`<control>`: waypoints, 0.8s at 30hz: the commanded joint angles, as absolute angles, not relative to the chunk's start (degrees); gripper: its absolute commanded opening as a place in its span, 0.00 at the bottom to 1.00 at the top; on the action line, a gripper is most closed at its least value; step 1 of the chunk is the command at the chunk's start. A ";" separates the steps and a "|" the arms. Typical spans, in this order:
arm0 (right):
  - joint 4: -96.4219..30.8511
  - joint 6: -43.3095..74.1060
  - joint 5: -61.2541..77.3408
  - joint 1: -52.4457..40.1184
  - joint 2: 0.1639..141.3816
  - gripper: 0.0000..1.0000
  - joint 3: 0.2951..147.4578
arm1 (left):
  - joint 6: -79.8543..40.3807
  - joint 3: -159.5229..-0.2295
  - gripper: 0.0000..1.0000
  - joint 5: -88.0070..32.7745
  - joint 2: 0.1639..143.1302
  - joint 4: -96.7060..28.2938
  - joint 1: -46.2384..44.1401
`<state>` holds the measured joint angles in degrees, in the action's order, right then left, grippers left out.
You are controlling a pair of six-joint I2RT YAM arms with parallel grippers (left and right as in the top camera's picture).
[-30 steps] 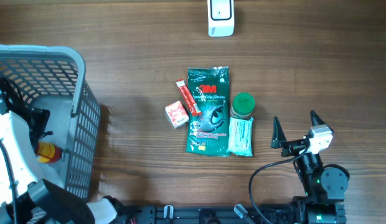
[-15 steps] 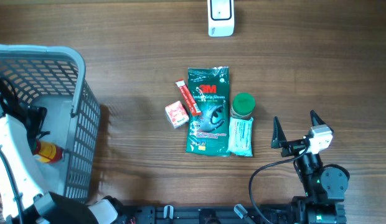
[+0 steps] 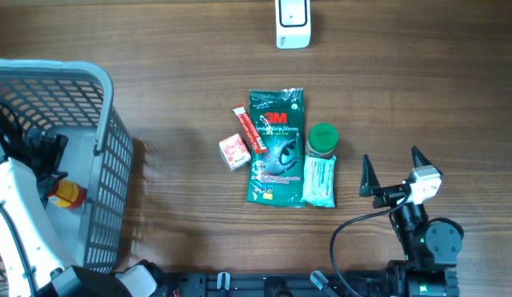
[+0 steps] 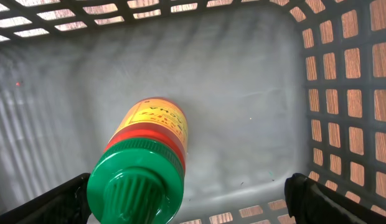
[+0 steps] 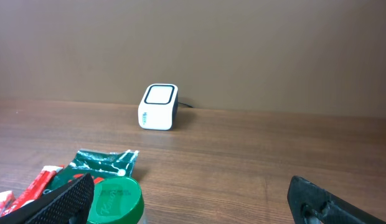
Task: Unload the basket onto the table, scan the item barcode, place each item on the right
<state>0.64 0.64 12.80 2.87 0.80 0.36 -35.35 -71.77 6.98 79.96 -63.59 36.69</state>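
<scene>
Inside the grey basket (image 3: 58,76) lies a bottle (image 4: 149,162) with a green cap and a yellow and red label, on its side. My left gripper (image 4: 190,204) hangs open over it, the cap close to its left finger (image 4: 56,202). The white barcode scanner (image 3: 292,22) stands at the table's far edge, also in the right wrist view (image 5: 159,106). My right gripper (image 3: 394,169) is open and holds nothing, near the front right, just right of the items.
Mid-table lie a green glove pack (image 3: 277,148), a red stick packet (image 3: 253,130), a small red and white box (image 3: 234,152), a green-lidded jar (image 3: 323,139) and a teal packet (image 3: 320,180). The basket's mesh wall (image 4: 342,93) stands close on the left gripper's right.
My left arm has shifted slightly inside the basket, and the bottle shows a little further right in the overhead view. The right arm has not moved.
</scene>
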 commanded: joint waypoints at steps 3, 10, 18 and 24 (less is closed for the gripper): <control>0.84 1.52 12.05 2.52 0.54 1.00 0.30 | -34.30 -72.93 1.00 9.17 79.66 -66.32 36.64; 0.84 1.52 12.03 2.52 0.54 1.00 0.32 | -35.81 -68.38 1.00 12.95 80.79 -64.29 39.22; 0.84 1.52 12.05 2.52 0.54 1.00 0.30 | -35.79 -61.30 0.96 7.86 80.82 -56.60 41.41; 0.82 1.52 12.03 2.52 0.54 1.00 0.30 | -35.75 -60.47 0.56 7.07 80.79 -56.51 41.36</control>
<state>0.64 0.64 12.80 2.87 0.78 0.36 -35.92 -61.21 7.64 80.49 -56.07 41.19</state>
